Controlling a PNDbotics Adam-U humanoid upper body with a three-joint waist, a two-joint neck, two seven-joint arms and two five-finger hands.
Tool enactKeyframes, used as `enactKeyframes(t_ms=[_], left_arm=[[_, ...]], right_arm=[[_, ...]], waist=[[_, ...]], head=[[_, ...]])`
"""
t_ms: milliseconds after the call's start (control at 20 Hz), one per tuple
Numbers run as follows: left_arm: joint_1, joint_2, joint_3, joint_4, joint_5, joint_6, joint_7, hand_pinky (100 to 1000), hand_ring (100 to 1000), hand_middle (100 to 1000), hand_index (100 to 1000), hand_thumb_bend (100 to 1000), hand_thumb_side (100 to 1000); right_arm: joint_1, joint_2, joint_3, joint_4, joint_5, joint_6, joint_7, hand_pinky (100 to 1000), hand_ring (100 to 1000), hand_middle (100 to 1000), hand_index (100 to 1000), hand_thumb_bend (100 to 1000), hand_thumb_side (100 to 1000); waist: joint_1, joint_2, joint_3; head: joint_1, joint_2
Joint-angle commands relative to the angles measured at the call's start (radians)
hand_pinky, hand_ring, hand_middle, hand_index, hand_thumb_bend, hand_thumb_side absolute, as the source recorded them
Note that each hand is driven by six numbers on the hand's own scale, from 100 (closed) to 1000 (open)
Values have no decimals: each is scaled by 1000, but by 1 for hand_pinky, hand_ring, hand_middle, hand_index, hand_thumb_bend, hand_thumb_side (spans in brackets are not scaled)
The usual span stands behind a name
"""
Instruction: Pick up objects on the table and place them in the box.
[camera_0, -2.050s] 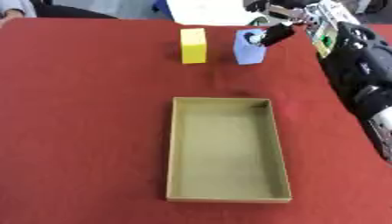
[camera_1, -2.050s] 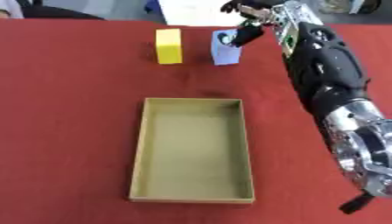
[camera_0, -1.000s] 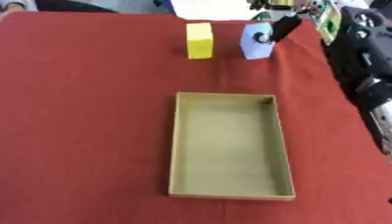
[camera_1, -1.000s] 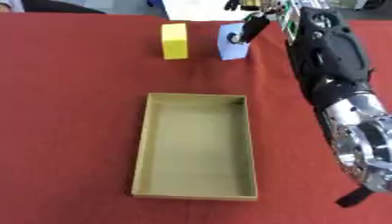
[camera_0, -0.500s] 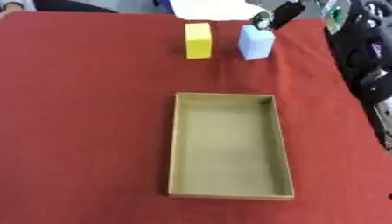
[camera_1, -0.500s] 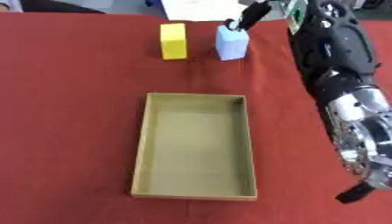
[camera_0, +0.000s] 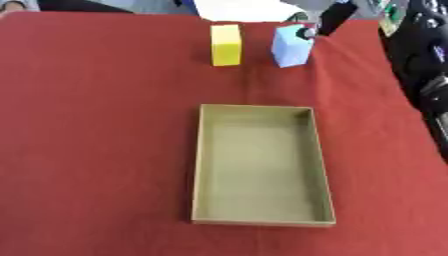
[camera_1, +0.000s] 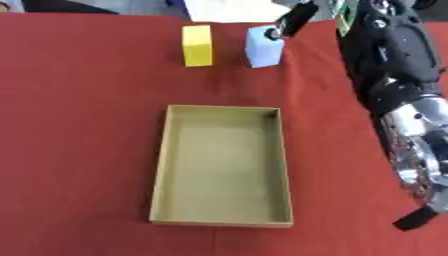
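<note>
A yellow block (camera_1: 198, 45) and a light blue block (camera_1: 262, 47) stand side by side at the far end of the red table. An open tan cardboard box (camera_1: 159, 165) lies in the middle, with nothing inside. My right hand (camera_1: 296, 17) reaches in from the upper right. One straight black finger slants down to the blue block's top right corner and touches it there. The rest of that hand is cut off at the top edge. My left hand shows in neither view.
My right arm (camera_1: 389, 60) runs down the whole right side of the table. A white sheet (camera_0: 241, 9) lies past the table's far edge, behind the blocks. Red tabletop (camera_0: 96, 130) stretches left of the box.
My right hand has drawn back up and to the right, from over the blue block's face to its top right corner. Both blocks stay in place. The camera has shifted slightly.
</note>
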Motion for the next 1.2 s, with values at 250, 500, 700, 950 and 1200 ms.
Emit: enactKeyframes(t_ms=[250,500,700,950,1200], left_arm=[[-4,20,7,-14,-2,1,-8,819,692,658,795,223,740],[-5,17,6,-14,0,0,-8,818,691,659,796,220,742],[-6,15,6,-14,0,0,-7,818,691,660,796,222,746],[-6,12,6,-14,0,-1,-7,819,691,660,795,220,748],[-7,9,7,-14,0,-1,-5,819,691,660,795,218,750]], right_arm=[[-23,-20,21,18,18,-35,12,900,939,919,1000,324,371],[-21,-12,23,27,33,-30,10,901,940,921,1000,334,367],[-20,-10,22,25,49,-22,-4,901,941,922,1000,354,360],[-8,-9,15,37,115,12,-28,901,943,921,1000,368,361],[2,-9,8,62,160,38,-48,898,936,901,1000,336,364]], waist=[[2,-24,8],[-1,-19,15],[-3,-14,19],[-5,-8,28],[-4,0,33]], head=[[-2,1],[-5,-4],[-9,-9],[-18,-19],[-23,-22]])
